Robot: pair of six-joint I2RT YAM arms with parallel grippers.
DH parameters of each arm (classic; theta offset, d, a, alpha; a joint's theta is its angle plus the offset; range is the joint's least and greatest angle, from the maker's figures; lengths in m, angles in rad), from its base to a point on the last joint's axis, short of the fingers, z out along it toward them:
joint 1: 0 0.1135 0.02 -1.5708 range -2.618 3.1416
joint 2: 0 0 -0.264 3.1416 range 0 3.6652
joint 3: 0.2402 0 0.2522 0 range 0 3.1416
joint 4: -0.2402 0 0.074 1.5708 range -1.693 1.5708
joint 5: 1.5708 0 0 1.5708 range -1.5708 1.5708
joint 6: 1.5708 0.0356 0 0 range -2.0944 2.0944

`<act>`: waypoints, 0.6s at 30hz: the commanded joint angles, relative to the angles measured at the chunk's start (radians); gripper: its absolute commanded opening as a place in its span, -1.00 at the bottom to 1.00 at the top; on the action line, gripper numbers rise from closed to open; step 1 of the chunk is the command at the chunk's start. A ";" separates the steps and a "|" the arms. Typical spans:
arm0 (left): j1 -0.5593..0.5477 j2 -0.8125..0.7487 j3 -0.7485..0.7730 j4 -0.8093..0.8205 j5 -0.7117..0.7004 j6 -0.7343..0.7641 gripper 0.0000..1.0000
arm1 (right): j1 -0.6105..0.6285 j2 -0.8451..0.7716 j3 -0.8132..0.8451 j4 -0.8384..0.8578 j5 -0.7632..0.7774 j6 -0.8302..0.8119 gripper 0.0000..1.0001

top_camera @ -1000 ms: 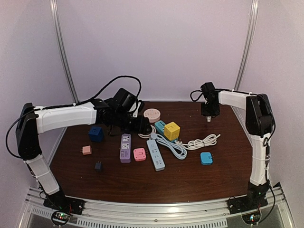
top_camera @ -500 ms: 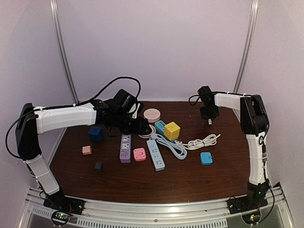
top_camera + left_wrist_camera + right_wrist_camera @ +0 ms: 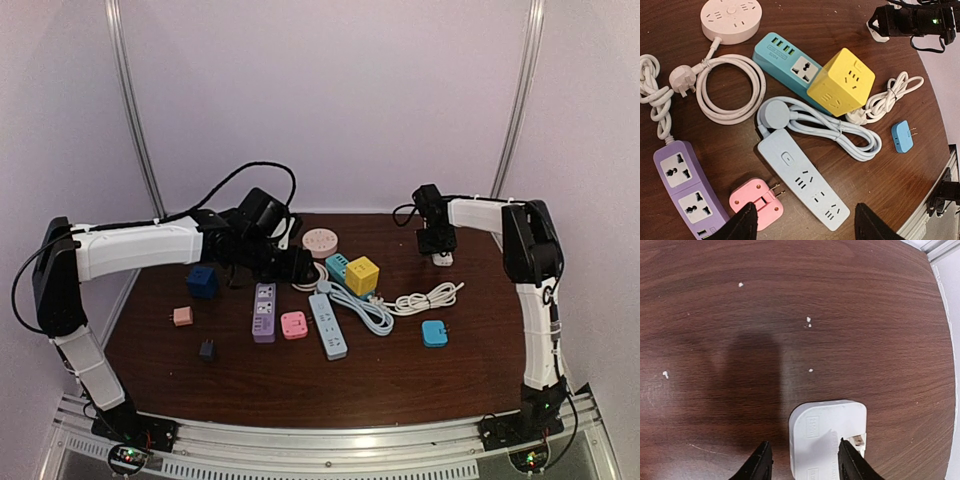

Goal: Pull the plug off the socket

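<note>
Gripping state, right: the right gripper is partly open, low over the table. A gap shows between one finger and the white plug, so I read it as not clamped on anything.
Plug: lies flat on the wood at the back right, between the fingers, prongs toward the table edge. It is well apart from every socket in the top view (so it reads as already off and set down).
Left: the left gripper is partly open with nothing in it, hovering above the pink plug and the pale blue power strip.
Risk 1: the other right finger overlaps the white plug's side in the wrist view, so lifting off could catch it and drag or flip it.
Risk 2: the white plug sits near the table edge, and a sideways nudge on retreat could send it over.
Risk 3: the left arm dropping from here could snag the looped cords and tow the yellow cube.
Call: open wider, then rise straight up.
</note>
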 commanded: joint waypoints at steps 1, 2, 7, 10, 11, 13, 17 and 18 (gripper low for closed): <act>0.001 0.000 -0.010 0.029 -0.005 -0.007 0.35 | 0.020 -0.041 0.016 -0.007 -0.046 0.002 -0.04; 0.001 0.001 -0.010 0.029 -0.006 -0.007 0.35 | 0.024 -0.050 0.012 -0.008 -0.054 0.003 -0.03; 0.005 0.008 -0.005 0.039 -0.013 -0.008 0.35 | 0.062 -0.152 -0.080 0.068 -0.137 0.017 0.12; 0.018 0.020 0.008 0.052 0.002 -0.010 0.37 | 0.087 -0.219 -0.129 0.098 -0.198 0.029 0.27; 0.022 0.024 0.010 0.062 0.010 -0.011 0.40 | 0.094 -0.236 -0.140 0.099 -0.217 0.033 0.34; 0.037 0.040 0.020 0.082 0.029 -0.017 0.42 | 0.111 -0.263 -0.163 0.102 -0.265 0.037 0.44; 0.064 0.104 0.078 0.128 0.082 -0.033 0.42 | 0.150 -0.320 -0.211 0.123 -0.328 0.033 0.64; 0.071 0.125 0.096 0.144 0.094 -0.039 0.48 | 0.160 -0.334 -0.222 0.129 -0.336 0.033 0.67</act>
